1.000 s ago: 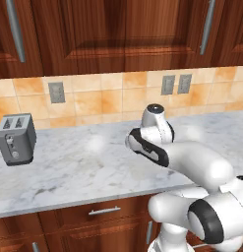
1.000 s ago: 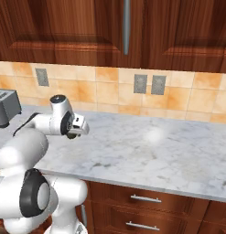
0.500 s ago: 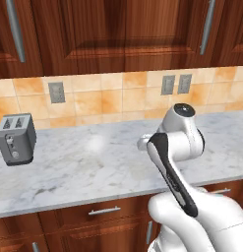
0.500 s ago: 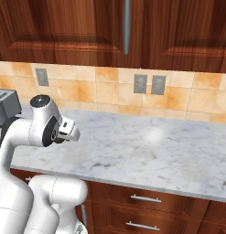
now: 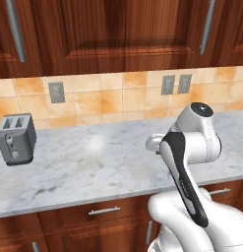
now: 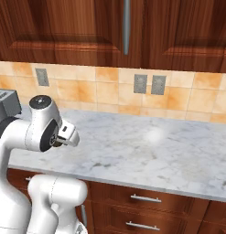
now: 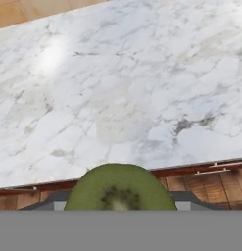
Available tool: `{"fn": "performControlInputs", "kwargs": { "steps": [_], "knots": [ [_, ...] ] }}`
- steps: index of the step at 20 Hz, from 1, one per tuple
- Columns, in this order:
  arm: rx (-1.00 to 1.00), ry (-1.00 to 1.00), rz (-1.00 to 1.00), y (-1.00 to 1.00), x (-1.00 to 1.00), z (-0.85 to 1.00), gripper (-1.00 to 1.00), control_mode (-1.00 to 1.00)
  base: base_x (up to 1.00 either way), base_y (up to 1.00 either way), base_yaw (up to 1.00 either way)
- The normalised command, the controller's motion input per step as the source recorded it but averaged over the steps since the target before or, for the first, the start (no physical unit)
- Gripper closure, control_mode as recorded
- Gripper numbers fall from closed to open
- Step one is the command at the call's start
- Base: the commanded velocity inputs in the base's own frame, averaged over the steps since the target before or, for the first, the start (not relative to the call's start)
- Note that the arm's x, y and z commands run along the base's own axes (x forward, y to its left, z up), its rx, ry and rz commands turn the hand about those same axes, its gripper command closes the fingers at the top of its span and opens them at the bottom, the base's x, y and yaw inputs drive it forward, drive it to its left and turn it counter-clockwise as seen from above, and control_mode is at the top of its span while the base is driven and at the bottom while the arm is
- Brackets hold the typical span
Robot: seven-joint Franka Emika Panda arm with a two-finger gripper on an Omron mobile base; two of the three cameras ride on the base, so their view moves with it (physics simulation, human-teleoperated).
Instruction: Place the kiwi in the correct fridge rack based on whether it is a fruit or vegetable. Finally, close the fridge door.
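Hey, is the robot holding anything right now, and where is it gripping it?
Yes, the kiwi. It sits in the end effector, clamped at its two opposite sides, above the counter edge.

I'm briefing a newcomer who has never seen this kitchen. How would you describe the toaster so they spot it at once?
Start at the long white marble counter under the dark wood cabinets. Follow it to its far left end, below the single grey wall outlet. There stands the toaster, a small grey metal box with two slots on top, the lone appliance on the stone.
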Motion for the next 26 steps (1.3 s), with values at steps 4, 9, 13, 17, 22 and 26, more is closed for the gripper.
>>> {"fn": "performControlInputs", "kwargs": {
  "steps": [4, 9, 13, 17, 22, 26],
  "knots": [
    [0.0, 0.0, 0.0, 0.0, 0.0, 0.0, 1.0, 1.0, -0.46, 0.0, 0.0],
    [0.0, 0.0, 0.0, 0.0, 0.0, 0.0, 1.0, 1.0, -0.6, -0.04, -0.23],
    [0.0, 0.0, 0.0, 0.0, 0.0, 0.0, 1.0, 1.0, -0.21, 0.0, -0.91],
    [0.0, 0.0, 0.0, 0.0, 0.0, 0.0, 1.0, 1.0, 0.0, 0.02, -1.0],
    [0.0, 0.0, 0.0, 0.0, 0.0, 0.0, 1.0, 1.0, 0.0, 0.0, -0.98],
    [0.0, 0.0, 0.0, 0.0, 0.0, 0.0, 1.0, 1.0, 0.0, -0.1, -0.91]
  ]
}}
